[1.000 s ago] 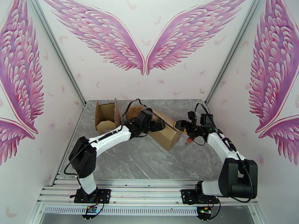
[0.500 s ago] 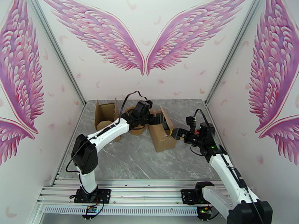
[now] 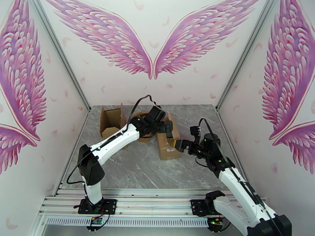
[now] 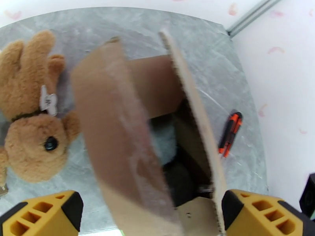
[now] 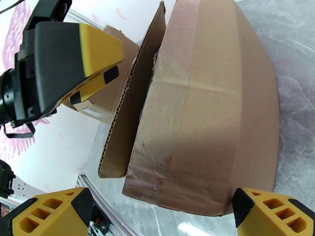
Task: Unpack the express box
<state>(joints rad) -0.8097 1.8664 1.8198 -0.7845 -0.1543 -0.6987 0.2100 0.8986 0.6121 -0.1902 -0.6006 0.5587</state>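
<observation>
one: two open hands from above? where's the express box (image 3: pixel 167 148)?
two: mid-bench (image 3: pixel 157 174), plain brown cardboard. left hand (image 3: pixel 167 127) over its far end, right hand (image 3: pixel 182 145) just beside it, both spread wide, gripping nothing.
one: left wrist?
two: flaps raised, dark inside; teddy bear (image 4: pixel 31 122) to one side, orange knife (image 4: pixel 230 132) to the other.
one: right wrist?
two: taped, creased side, one flap ajar.

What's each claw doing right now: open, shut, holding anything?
Left claw: open, astride the box, gripping nothing.
Right claw: open around the box end, gripping nothing.
</observation>
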